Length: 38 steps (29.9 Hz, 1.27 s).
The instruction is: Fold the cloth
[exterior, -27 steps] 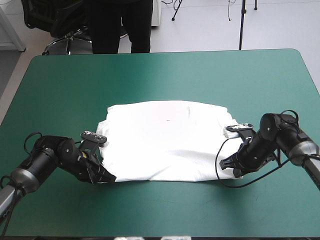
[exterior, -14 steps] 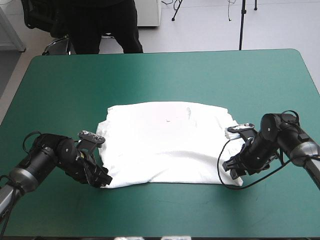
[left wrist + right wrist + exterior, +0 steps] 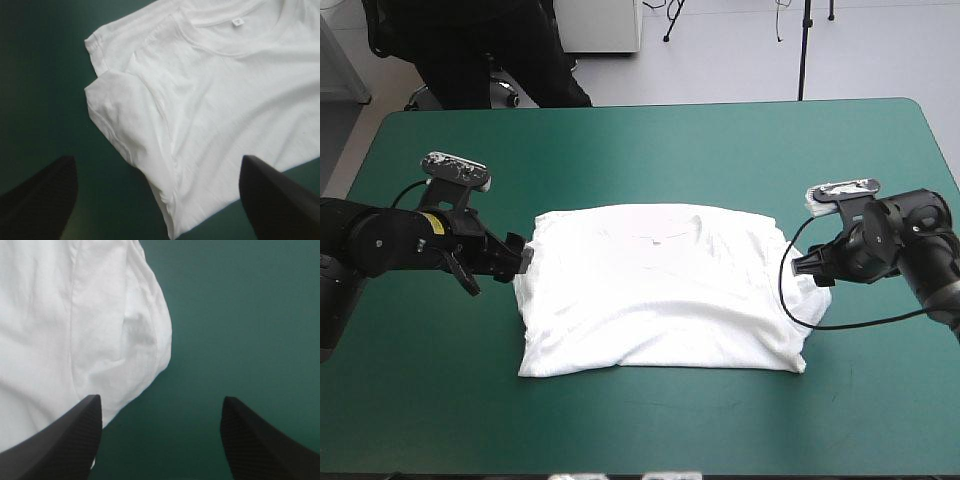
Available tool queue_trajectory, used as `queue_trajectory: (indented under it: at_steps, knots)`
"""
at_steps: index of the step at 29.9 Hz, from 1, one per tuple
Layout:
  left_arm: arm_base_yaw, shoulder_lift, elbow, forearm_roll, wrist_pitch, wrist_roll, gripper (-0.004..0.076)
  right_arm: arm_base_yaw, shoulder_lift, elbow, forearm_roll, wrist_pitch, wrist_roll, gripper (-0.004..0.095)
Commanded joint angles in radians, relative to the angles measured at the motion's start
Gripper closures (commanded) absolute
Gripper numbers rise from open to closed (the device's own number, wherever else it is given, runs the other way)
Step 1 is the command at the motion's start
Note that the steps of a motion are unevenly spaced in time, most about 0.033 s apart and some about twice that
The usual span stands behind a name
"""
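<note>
Gone from the near hem corners, where seen just before, and carried up along the sides of the T-shirt (image 3: 660, 300) to sleeve level. Released on the left gripper (image 3: 515, 262): black fingers spread wide, nothing gripped, only the tucked-in left sleeve (image 3: 122, 115) lying ahead and below, between them. Same on the right gripper (image 3: 812, 270): spread wide and empty, with the right sleeve (image 3: 147, 340) ahead of one finger and bare teal-green cover (image 3: 240, 315) ahead of the other. T-shirt itself spread flat between the two grippers, collar (image 3: 235, 40) on the side away from the robot, hardly shifted by the move. Judged from this: finished with the hem for now and lining up a grasp at the sleeve sides; no hold taken yet, so no new fold begun
</note>
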State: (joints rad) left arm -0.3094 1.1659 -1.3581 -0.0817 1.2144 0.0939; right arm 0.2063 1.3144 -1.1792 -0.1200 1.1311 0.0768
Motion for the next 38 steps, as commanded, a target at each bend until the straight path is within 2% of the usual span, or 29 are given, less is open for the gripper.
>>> queue_trajectory:
  at_steps: [1,3,10,21,24,26,32,38]
  knots:
    - [-0.007,-0.023,-0.048,-0.011,-0.013,-0.017,0.0092,-0.006,0.049,-0.031,-0.029,-0.065,0.012,0.0340]
    - [-0.007,-0.023,-0.048,-0.011,0.013,-0.019,0.0092,-0.006,0.094,-0.031,-0.031,-0.070,0.010,0.0370]
    - [-0.007,-0.023,-0.048,-0.015,0.039,-0.023,0.0094,-0.047,0.245,-0.031,-0.021,-0.101,-0.005,0.0372]
    - [-0.007,-0.023,-0.048,-0.004,0.043,-0.061,0.0094,-0.115,0.363,-0.031,0.128,-0.131,-0.116,0.0387]
    - [-0.007,-0.023,-0.048,-0.004,0.046,-0.067,0.0094,-0.115,0.411,-0.030,0.132,-0.122,-0.116,0.0474]
    - [-0.007,-0.023,-0.048,-0.004,0.055,-0.067,0.0094,-0.115,0.439,-0.017,0.151,-0.122,-0.123,0.0569]
    - [-0.007,-0.023,-0.050,-0.002,0.073,-0.067,0.0108,-0.115,0.459,0.063,0.177,-0.134,-0.160,0.0928]
    - [-0.007,-0.023,-0.050,-0.002,0.073,-0.067,0.0108,-0.115,0.386,0.025,0.188,-0.102,-0.160,0.0921]
